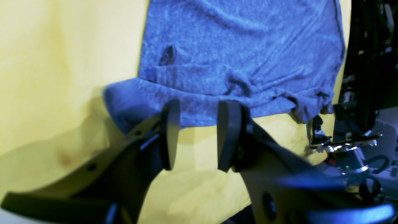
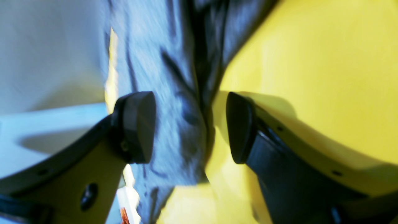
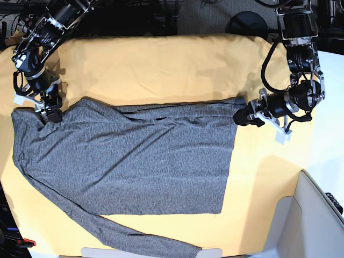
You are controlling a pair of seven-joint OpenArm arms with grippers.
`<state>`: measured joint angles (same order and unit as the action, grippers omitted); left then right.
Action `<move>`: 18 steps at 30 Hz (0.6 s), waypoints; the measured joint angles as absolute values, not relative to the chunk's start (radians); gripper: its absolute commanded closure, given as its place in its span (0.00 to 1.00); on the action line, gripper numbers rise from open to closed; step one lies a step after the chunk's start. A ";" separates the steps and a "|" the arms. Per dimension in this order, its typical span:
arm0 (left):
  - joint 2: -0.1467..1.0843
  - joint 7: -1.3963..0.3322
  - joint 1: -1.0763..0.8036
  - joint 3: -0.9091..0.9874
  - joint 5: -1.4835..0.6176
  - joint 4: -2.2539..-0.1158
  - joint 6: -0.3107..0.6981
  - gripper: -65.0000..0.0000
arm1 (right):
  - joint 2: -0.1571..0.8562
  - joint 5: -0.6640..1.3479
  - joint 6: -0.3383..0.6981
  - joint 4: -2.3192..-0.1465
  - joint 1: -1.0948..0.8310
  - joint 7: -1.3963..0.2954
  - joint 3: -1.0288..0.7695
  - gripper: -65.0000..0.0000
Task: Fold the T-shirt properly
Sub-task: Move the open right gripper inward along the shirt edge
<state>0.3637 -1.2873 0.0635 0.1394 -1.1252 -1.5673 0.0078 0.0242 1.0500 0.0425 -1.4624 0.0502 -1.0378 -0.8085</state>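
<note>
You are early in the fold. In the base view the T-shirt (image 3: 134,161) lies spread across the middle and left of the yellow cloth (image 3: 161,64), with one strip along its upper edge already doubled over and a long sleeve trailing toward the bottom centre. No tidy rectangle yet: the body, the sleeve and the far end all remain to be folded in.

Your left gripper (image 1: 195,137), at the right of the base view, sits with its jaws parted at the shirt's upper right corner, nothing pinched between them. Your right gripper (image 2: 190,127), at the upper left, is spread wide astride a bunched ridge of fabric at the shirt's upper left corner, released rather than clamped.
</note>
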 measured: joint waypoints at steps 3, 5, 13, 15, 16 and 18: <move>0.363 -1.287 0.062 0.140 -1.125 -1.605 0.008 0.68 | 0.017 1.050 0.034 -1.510 0.014 -1.048 -0.806 0.47; 0.364 -1.287 0.064 0.140 -1.128 -1.613 0.008 0.68 | 0.018 1.031 0.029 -1.535 0.002 -1.052 -0.806 0.47; 0.364 -1.287 0.064 0.140 -1.125 -1.613 0.008 0.68 | 0.025 1.038 0.031 -1.462 0.049 -1.028 -0.664 0.47; 0.364 -1.287 0.063 0.140 -1.124 -1.613 0.008 0.68 | 0.020 1.017 0.035 -1.434 0.081 -1.019 -0.642 0.47; 0.363 -1.287 0.062 0.140 -1.125 -1.613 0.008 0.68 | 0.020 1.015 0.034 -1.423 0.093 -1.017 -0.637 0.47; 0.364 -1.287 0.062 0.139 -1.126 -1.613 0.008 0.68 | 0.014 1.002 0.034 -1.416 0.107 -1.013 -0.635 0.47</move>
<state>0.3637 -1.2869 0.0616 0.1394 -1.1255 -1.6131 0.0078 0.0143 1.0023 0.0338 -1.4158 0.1070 -1.0126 -0.6353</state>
